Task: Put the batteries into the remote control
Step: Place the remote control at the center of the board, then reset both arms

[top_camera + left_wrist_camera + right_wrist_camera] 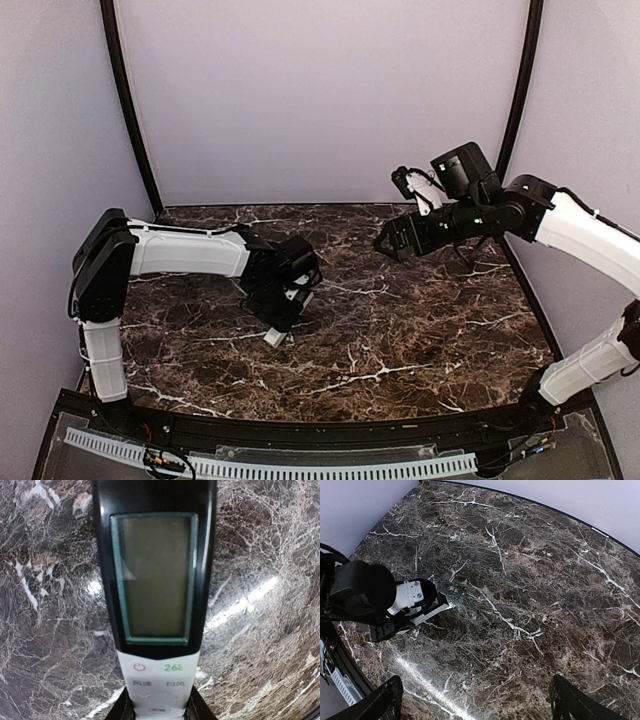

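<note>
Left hand (283,318) gripping remote control (157,580), seemingly low, right hand (388,242) raised, open

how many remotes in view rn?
1. The remote control sits in the left gripper, jaws shut on its white end, with the screen end pointing out over the marble table. Some tabletop is occluded, so another could be hidden.

The table (430,330) is a dark brown marble-patterned slab veined in white, glossy enough to carry bright streaks of glare. Its far edge meets pale lilac walls (320,90); a black rim (330,432) bounds its near edge. Left of centre, the remote control (276,338) slants down with its white end at the surface; whether it touches cannot be told.
</note>
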Robot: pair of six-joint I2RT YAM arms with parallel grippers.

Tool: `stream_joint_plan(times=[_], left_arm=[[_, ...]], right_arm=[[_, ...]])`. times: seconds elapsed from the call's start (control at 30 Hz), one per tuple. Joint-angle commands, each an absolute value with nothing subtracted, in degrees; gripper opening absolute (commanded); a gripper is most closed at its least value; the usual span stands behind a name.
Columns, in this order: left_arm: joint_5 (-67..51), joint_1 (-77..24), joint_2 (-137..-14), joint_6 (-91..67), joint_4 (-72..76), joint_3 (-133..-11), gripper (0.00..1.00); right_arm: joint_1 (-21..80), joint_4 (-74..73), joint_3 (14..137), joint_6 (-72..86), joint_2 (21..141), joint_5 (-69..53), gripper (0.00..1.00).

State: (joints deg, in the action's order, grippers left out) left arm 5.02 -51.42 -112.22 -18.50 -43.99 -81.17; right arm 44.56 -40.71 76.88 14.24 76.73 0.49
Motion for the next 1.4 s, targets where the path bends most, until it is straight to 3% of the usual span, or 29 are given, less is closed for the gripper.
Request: stream_joint_plan(times=[0.0,0.13,0.37,0.47,0.57,0.6,0.8,0.9,1.07,1.23,1.37], left_arm=[[0.69,-51.13,-115.96,-15.65,-50.2,-85.29,0.17],[0.66,-51.13,-120.37,-15.12,-52.55,-87.73,0.34],[0.95,-51.15,-120.78,-15.31,-51.6,-88.31,0.48],[1.1,-51.15,-117.99,-15.52,-50.3,-88.33,0.66],[0.8,-51.08,-112.26,-15.17,-46.93,-87.03,0.95],[0.79,-50.98,-110.8,-15.1,-44.19,-86.49,0.97],[-0.84,-44.28,-92.78,-18.7,-23.29,-71.57,0.99],[5.61,-38.01,-81.02,-24.38,-12.35,-61.9,0.99],[18.06,-25.31,-67.86,-31.18,-7.4,-46.62,0.99],[33.2,-20.87,-59.01,-31.75,-2.02,-34.87,0.99],[38.22,-19.51,-54.53,-29.5,1.63,-29.75,0.99]], right_arm=[[44.1,-42.34,75.59,14.94,76.66,1.28,0.99],[44.12,-42.6,75.15,15.02,76.82,0.88,0.99],[44.1,-42.44,75.39,14.8,76.24,0.59,0.98],[44.04,-42.54,75.45,14.61,76.01,0.84,0.99],[43.27,-42.11,74.84,14.59,75.49,0.35,0.99],[42.64,-41.62,74.36,14.51,75.2,0.28,0.98],[30.21,-33.18,65.32,14.12,69.07,-10.29,0.99],[19.07,-27.71,58.56,15.29,64.54,-17.61,0.99],[1.84,-19.3,47.95,16.89,59.49,-28.59,0.99],[-2.99,-16.16,42.01,23.08,57.08,-19.89,0.99],[-3.08,-14.99,39.11,22.87,56.21,-18.24,0.99]])
